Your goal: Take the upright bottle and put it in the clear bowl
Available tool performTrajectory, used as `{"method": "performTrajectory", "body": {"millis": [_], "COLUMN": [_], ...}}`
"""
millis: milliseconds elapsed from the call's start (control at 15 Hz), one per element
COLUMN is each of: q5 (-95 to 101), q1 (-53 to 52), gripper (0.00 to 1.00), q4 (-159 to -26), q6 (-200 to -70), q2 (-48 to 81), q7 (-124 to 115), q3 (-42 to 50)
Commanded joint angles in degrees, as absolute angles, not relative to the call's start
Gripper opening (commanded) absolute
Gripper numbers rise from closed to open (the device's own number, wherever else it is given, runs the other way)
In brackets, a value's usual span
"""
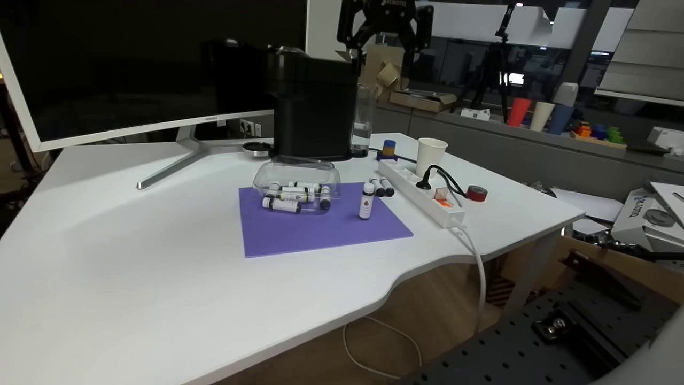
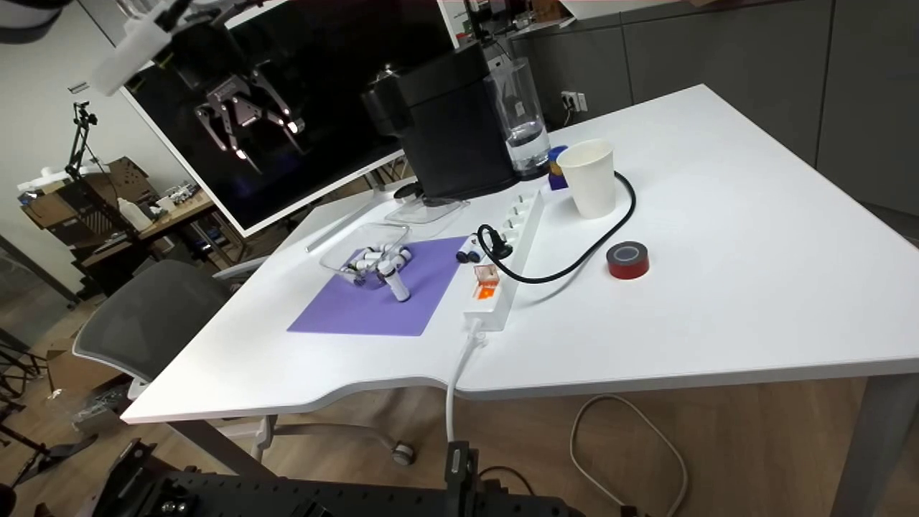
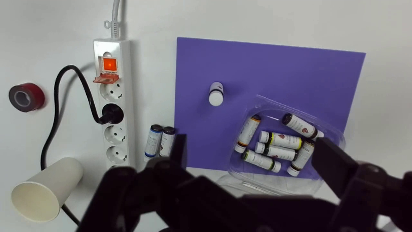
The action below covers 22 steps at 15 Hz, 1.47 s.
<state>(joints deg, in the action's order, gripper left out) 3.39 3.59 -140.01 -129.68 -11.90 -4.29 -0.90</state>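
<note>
Upright bottle (image 1: 366, 202) seems well below the gripper (image 1: 381, 67)

Bottle (image 3: 216, 93) upright, apparently closed, near clear bowl (image 3: 271, 111).

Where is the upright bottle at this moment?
In the wrist view, the upright bottle stands left of centre on the purple sheet, to the upper left of the clear bowl.

Ofc: desk (image 1: 133, 283) w/ monitor (image 1: 133, 69), chair (image 2: 154, 316).
</note>
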Motion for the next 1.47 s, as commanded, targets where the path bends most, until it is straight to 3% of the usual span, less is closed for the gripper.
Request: {"method": "performTrajectory", "body": {"millis": [0, 867, 1400], "q5": [5.13, 5.47, 5.13], "q1": [3.85, 3.04, 3.19], "gripper": [1.0, 1.0, 1.0], "q4": [-133.25, -127.44, -129.0], "q6": [-127.98, -137.62, -141.09], "q2": [-2.1, 18.7, 22.07], "q7": [-4.81, -1.74, -1.35], "q3": [0.24, 2.02, 2.53]}}
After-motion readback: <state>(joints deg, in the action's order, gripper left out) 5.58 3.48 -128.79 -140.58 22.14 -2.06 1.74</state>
